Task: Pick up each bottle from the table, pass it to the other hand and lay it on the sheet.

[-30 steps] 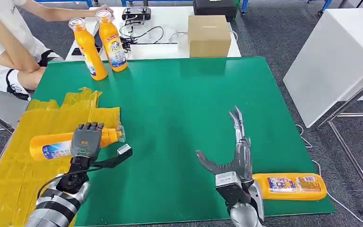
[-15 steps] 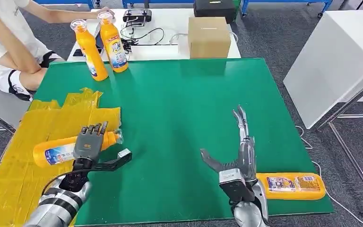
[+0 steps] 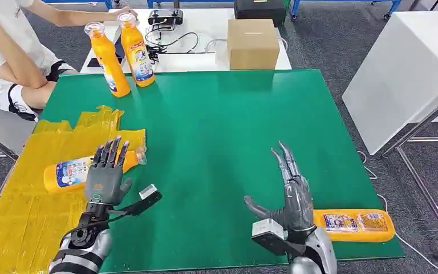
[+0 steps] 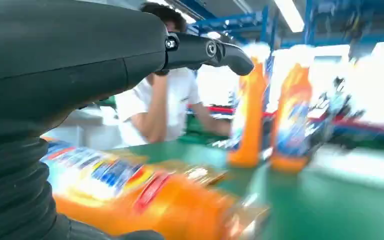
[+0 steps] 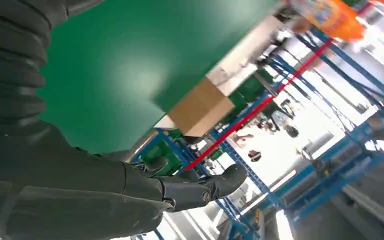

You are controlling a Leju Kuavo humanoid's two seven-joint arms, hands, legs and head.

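An orange bottle lies on its side on the yellow sheet at the left; the left wrist view shows that bottle close and blurred. My left hand hovers over its cap end, fingers straightened and spread, holding nothing. My right hand is open near the table's front edge, fingers pointing away. Just right of it another orange bottle lies flat on the green table. Two more orange bottles stand upright at the far left corner.
A person sits at the far left with an arm reaching toward the standing bottles. A cardboard box and cables rest on the white table behind. A white panel stands to the right.
My left hand has let go of the bottle on the sheet and lifted with its fingers straightened. My right hand has lowered a little.
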